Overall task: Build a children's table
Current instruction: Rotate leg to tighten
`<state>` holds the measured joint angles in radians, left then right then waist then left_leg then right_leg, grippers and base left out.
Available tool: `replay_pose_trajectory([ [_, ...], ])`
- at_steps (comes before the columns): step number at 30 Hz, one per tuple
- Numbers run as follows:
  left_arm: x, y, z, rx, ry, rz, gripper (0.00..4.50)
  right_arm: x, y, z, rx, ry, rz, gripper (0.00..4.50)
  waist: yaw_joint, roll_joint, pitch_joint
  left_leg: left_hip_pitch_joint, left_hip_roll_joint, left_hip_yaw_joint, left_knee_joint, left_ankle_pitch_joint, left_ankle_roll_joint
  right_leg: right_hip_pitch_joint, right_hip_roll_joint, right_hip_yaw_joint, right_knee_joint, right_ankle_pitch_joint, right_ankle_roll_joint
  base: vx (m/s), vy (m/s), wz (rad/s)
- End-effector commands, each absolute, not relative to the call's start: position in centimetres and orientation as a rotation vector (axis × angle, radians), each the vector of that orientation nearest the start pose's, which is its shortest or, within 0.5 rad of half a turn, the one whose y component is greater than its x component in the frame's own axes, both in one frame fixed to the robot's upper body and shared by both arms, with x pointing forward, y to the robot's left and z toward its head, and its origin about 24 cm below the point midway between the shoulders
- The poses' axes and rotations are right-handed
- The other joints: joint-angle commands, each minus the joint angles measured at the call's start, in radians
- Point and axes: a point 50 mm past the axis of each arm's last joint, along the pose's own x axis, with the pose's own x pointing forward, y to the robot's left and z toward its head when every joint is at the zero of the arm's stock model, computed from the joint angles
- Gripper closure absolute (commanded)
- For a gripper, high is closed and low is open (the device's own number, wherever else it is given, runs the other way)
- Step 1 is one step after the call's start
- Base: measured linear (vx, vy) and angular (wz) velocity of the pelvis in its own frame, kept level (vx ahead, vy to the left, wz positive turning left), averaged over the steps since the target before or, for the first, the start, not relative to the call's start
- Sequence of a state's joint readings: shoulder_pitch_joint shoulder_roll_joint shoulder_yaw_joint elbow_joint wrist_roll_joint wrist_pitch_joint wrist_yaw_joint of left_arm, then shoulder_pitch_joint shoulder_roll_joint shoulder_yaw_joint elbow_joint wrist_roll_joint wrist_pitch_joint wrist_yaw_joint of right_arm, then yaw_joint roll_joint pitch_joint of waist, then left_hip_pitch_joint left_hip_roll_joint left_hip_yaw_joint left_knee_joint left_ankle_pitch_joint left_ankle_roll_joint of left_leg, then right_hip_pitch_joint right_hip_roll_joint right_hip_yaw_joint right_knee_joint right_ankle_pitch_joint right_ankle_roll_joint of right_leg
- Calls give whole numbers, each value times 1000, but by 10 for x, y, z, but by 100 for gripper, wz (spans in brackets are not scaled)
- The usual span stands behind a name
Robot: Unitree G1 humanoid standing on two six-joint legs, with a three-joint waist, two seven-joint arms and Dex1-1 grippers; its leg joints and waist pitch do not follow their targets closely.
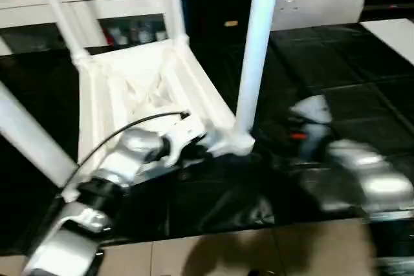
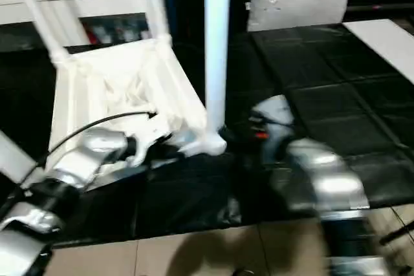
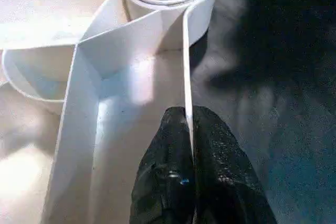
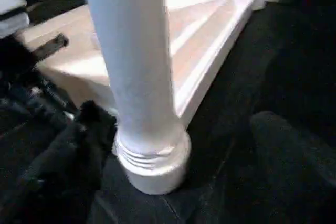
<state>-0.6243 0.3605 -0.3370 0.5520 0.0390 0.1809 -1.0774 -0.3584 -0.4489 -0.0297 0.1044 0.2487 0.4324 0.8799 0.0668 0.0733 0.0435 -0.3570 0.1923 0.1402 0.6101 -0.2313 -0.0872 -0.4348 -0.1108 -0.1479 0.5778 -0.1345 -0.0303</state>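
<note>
Here my left hand [image 3: 190,129] pinches the white ribbed plastic tabletop's rim [image 3: 185,66], steadying it; my right hand [image 4: 173,145] spreads wide beside the white tapered leg [image 4: 134,51].

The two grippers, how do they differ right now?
The left gripper is shut, pinching the thin rim wall of the tabletop; the right gripper stands open and grips nothing. The left sits at the tabletop's near edge, while the right straddles the near leg at its socket. Both have black fingers.

A grey pillow [image 2: 297,1] lies beyond the black mat [image 2: 336,95].
</note>
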Motion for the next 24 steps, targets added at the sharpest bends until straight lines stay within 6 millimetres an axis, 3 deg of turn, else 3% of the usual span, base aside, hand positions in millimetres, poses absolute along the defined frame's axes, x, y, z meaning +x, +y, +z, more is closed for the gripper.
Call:
replay_pose_trajectory([
  [1, 318, 117, 72, 514, 377, -1403, 450, 302, -184, 108, -110, 209, 1004, 4, 9, -16, -79, -13, 17, 9, -58, -22, 134, 94, -42, 49, -53, -226, -167, 0, 0, 0],
  [2, 317, 118, 72, 517, 376, -1421, 450, 301, -184, 109, -115, 205, 1030, 4, 11, -14, -79, -14, 18, 9, -58, -24, 137, 94, -42, 51, -52, -226, -169, 0, 0, 0],
  [3, 314, 122, 71, 541, 383, -1458, 450, 300, -185, 110, -120, 217, 1099, 4, 14, -24, -78, -14, 21, 11, -57, -19, 142, 93, -41, 51, -51, -225, -170, 0, 0, 0],
  [5, 312, 124, 70, 560, 392, -1481, 450, 299, -185, 110, -123, 233, 1153, 4, 26, -15, -80, -11, 25, 11, -55, -9, 149, 88, -42, 52, -48, -226, -175, 0, 0, 0],
  [6, 312, 126, 70, 570, 398, -1491, 450, 299, -185, 109, -127, 246, 1190, 20, 27, -33, -80, -11, 27, 13, -56, -4, 151, 89, -41, 53, -47, -223, -175, 0, 0, 0],
  [7, 310, 129, 69, 588, 411, -1520, 450, 297, -184, 108, -144, 278, 1286, 20, 38, -39, -81, -10, 30, 13, -55, 11, 160, 85, -42, 53, -40, -222, -183, 0, 0, 0],
  [9, 308, 130, 69, 590, 419, -1541, 450, 296, -181, 105, -156, 301, 1343, 40, 51, -29, -82, -6, 35, 12, -54, 20, 155, 81, -45, 55, -36, -224, -187, 0, 0, 0],
  [13, 306, 131, 69, 588, 419, -1566, 450, 299, -172, 100, -180, 336, 1416, 84, 58, -30, -80, -8, 34, 13, -55, -1, 131, 81, -46, 57, -38, -217, -198, 0, 0, 0],
  [17, 306, 125, 67, 585, 410, -1566, 450, 300, -165, 95, -185, 353, 1465, 121, 65, -32, -77, -10, 30, 14, -57, -38, 103, 84, -47, 57, -45, -272, -176, 0, 0, 0],
  [18, 306, 122, 66, 576, 401, -1567, 450, 300, -164, 92, -189, 362, 1484, 129, 71, -18, -78, -8, 31, 13, -57, -45, 96, 83, -47, 56, -47, -279, -171, 0, 0, 0],
  [19, 305, 120, 65, 571, 398, -1568, 450, 300, -164, 91, -188, 365, 1487, 129, 75, -15, -80, -7, 30, 12, -57, -45, 90, 83, -45, 56, -46, -269, -172, 0, 0, 0],
  [20, 304, 119, 64, 569, 398, -1569, 450, 299, -165, 90, -187, 369, 1494, 137, 75, -19, -80, -8, 31, 12, -57, -44, 90, 83, -43, 56, -47, -261, -172, 0, 0, 0],
  [23, 301, 116, 64, 566, 394, -1581, 450, 298, -164, 88, -178, 365, 1511, 167, 80, -13, -83, -12, 31, 9, -56, -45, 91, 87, -43, 55, -41, -223, -181, 0, 0, 0],
  [24, 301, 113, 65, 565, 389, -1588, 450, 298, -162, 87, -171, 360, 1518, 167, 79, -28, -84, -13, 31, 10, -56, -40, 93, 90, -42, 55, -41, -219, -180, 0, 0, 0],
])
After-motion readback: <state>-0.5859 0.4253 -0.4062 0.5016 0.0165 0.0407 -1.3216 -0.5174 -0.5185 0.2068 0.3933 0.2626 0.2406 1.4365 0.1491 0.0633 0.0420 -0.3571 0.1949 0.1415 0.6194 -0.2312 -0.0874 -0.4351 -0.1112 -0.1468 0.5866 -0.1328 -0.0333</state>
